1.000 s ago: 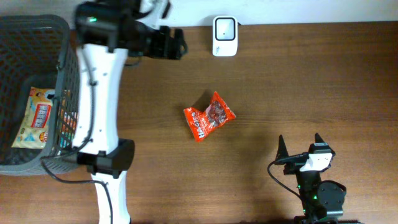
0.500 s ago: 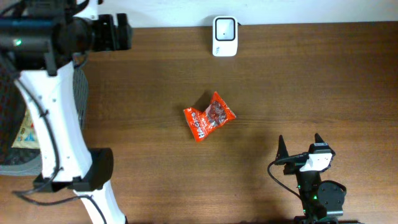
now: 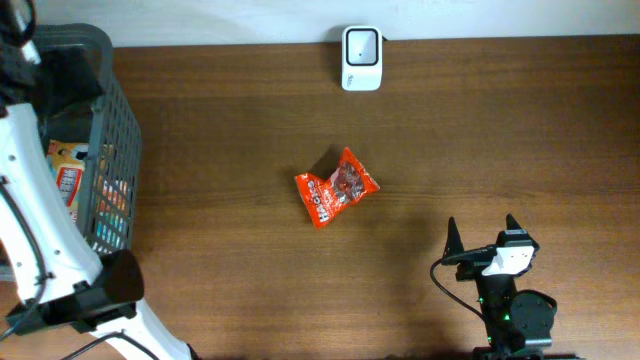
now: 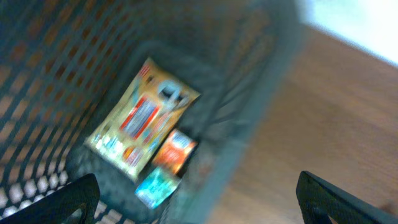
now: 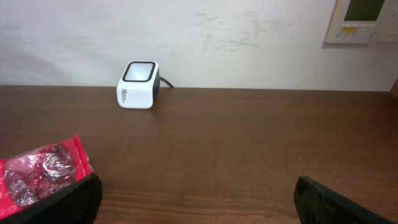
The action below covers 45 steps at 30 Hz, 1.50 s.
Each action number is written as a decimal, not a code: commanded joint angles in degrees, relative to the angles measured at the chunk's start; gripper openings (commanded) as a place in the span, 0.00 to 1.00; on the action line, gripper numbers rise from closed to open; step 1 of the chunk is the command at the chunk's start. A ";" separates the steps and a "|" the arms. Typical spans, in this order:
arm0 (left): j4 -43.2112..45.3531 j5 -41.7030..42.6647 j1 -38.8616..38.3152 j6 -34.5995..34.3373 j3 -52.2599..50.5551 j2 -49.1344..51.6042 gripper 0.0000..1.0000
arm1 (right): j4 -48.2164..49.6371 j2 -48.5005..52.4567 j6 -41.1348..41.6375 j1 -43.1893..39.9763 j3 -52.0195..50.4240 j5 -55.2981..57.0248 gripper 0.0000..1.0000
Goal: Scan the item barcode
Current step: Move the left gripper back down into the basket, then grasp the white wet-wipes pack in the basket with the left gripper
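1. My top camera looks straight down on the whole table (image 3: pixel 500 120).
2. My left wrist camera looks down into the basket (image 4: pixel 43 81), close and blurry.
3. My right wrist camera sits low, facing the wall (image 5: pixel 217 37); it shares the scanner (image 5: pixel 138 84) and red bag (image 5: pixel 43 171) with the top.

left hand (image 4: pixel 204 200): jaws spread wide, empty | right hand (image 3: pixel 482 232): jaws spread wide, empty

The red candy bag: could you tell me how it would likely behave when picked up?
The bag looks like thin, glossy film with crinkled ends, so it will probably flop and crumple rather than stay stiff. Its shine suggests it may slip in a grip. Lying flat on the table and small, it is likely light and unlikely to roll.
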 commanded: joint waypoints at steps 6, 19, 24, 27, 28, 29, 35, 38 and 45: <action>4.79 -0.57 12.28 -3.91 -7.37 -0.02 0.99 | -0.26 -0.33 -0.20 0.31 -0.35 0.72 0.98; 14.73 -0.59 14.82 -5.07 -27.06 -0.02 0.99 | -0.26 -0.33 -0.20 0.31 -0.35 0.72 0.98; 21.62 -0.66 14.84 -5.05 -36.96 -0.02 0.99 | -0.26 -0.33 -0.20 0.31 -0.35 0.72 0.98; 26.27 -0.66 14.84 -5.05 -41.90 0.00 0.98 | -0.26 -0.33 -0.20 0.31 -0.35 0.72 0.98; 27.21 -0.66 14.84 -5.05 -42.93 0.09 0.97 | -0.26 -0.33 -0.20 0.31 -0.35 0.72 0.98; 28.37 -0.66 14.84 -5.05 -44.19 0.13 0.96 | -0.26 -0.33 -0.20 0.31 -0.35 0.72 0.98; 34.53 -0.66 14.84 -5.03 -50.49 0.15 0.89 | -0.26 -0.33 -0.20 0.31 -0.35 0.72 0.98; 37.22 -0.66 14.84 -5.01 -52.85 0.24 0.89 | -0.26 -0.33 -0.20 0.31 -0.35 0.72 0.98; 40.50 -0.68 14.84 -4.98 -57.29 0.33 0.87 | -0.26 -0.33 -0.17 0.31 -0.35 0.72 0.98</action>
